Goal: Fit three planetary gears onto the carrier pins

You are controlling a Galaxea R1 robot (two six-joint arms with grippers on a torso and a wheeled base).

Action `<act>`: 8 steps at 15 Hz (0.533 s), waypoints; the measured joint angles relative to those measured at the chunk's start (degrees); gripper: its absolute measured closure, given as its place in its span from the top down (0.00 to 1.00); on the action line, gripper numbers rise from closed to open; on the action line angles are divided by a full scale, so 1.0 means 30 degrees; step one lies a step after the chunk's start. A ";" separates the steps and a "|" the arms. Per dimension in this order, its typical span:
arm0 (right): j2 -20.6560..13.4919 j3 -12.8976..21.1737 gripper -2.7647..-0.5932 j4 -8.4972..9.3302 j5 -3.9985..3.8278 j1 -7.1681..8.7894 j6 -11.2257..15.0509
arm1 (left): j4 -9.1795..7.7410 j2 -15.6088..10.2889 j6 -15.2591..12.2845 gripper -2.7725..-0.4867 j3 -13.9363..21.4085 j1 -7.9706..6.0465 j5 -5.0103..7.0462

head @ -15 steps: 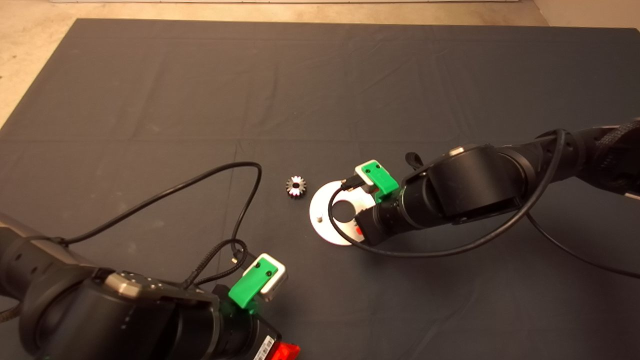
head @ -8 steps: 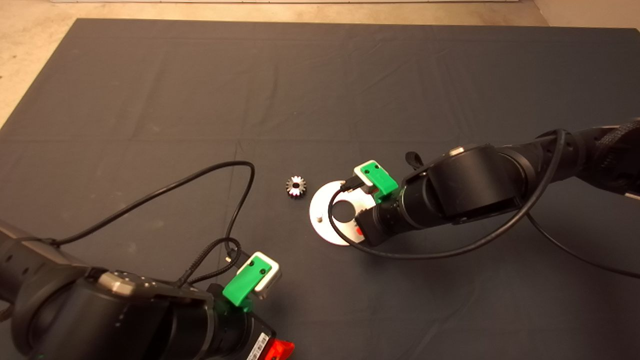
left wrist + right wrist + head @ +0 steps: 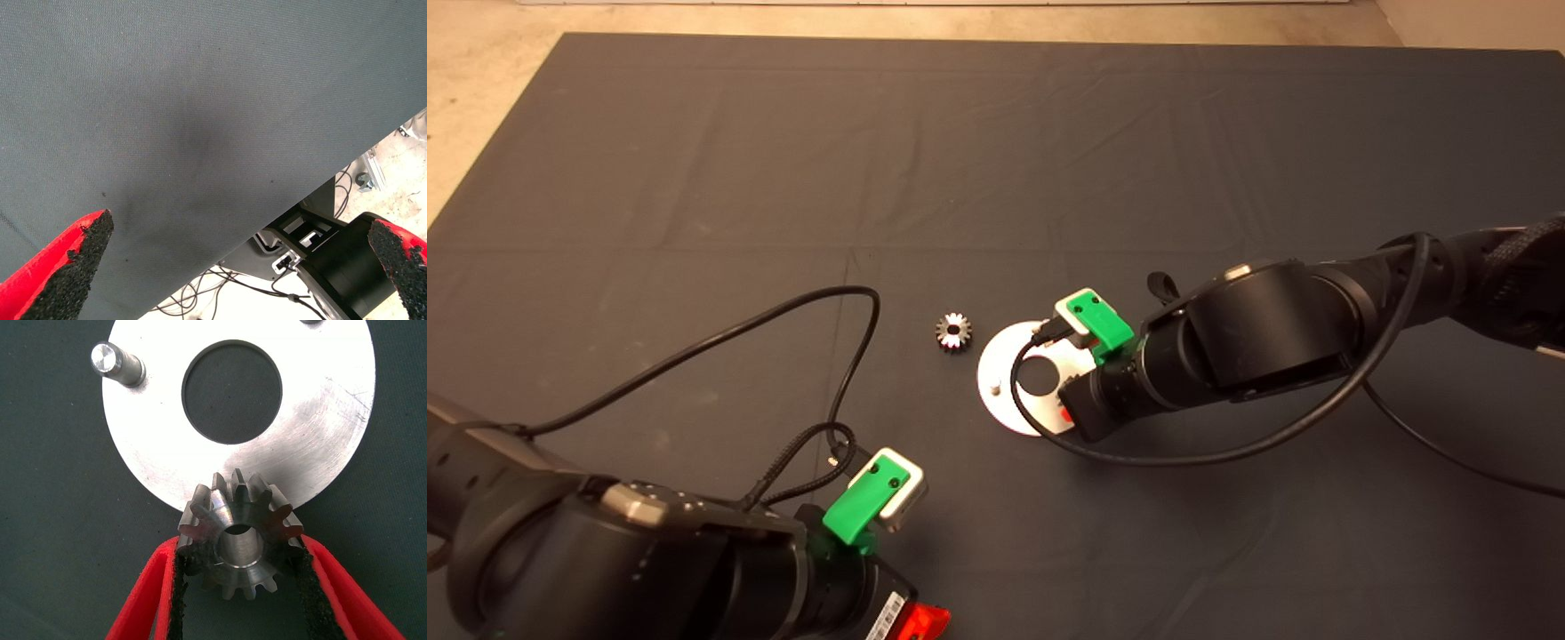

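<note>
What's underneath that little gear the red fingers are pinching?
Under the gear held by the right hand lies the edge of the silver disc, with dark mat around it. Whether a peg stands right beneath is hidden by the gear; through its hole I cannot tell.

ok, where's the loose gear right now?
Head view: the loose gear lies flat on the mat, just left of the silver disc, apart from it and untouched by either tool.

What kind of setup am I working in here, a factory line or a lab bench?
Most likely a lab test bench: a bare dark mat covers the table, holding only a silver carrier disc and one loose gear. Past the mat's edge, the left wrist view shows trailing cables on a pale floor.
</note>
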 joint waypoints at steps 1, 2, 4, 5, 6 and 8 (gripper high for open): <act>-0.0037 0.0000 0.18 0.0008 0.0008 -0.0102 -0.0033 | 0.0000 0.0004 0.0000 1.00 0.0000 -0.0008 0.0008; -0.0057 0.0000 0.18 0.0000 -0.0012 -0.0138 -0.0041 | 0.0000 0.0000 0.0000 1.00 0.0000 -0.0008 0.0008; -0.0102 0.0000 0.18 0.0000 -0.0008 -0.0146 -0.0176 | 0.0000 0.0004 0.0000 1.00 0.0000 -0.0008 0.0007; -0.0102 0.0000 0.18 0.0008 0.0000 -0.0150 -0.0268 | 0.0000 0.0004 0.0000 1.00 0.0000 -0.0008 0.0008; -0.0119 0.0000 0.18 0.0000 0.0000 -0.0150 -0.0333 | 0.0000 0.0004 0.0000 1.00 0.0000 -0.0008 0.0008; -0.0248 0.0000 0.18 0.0000 0.0000 -0.0152 -0.0406 | 0.0000 0.0004 0.0000 1.00 0.0000 -0.0008 0.0008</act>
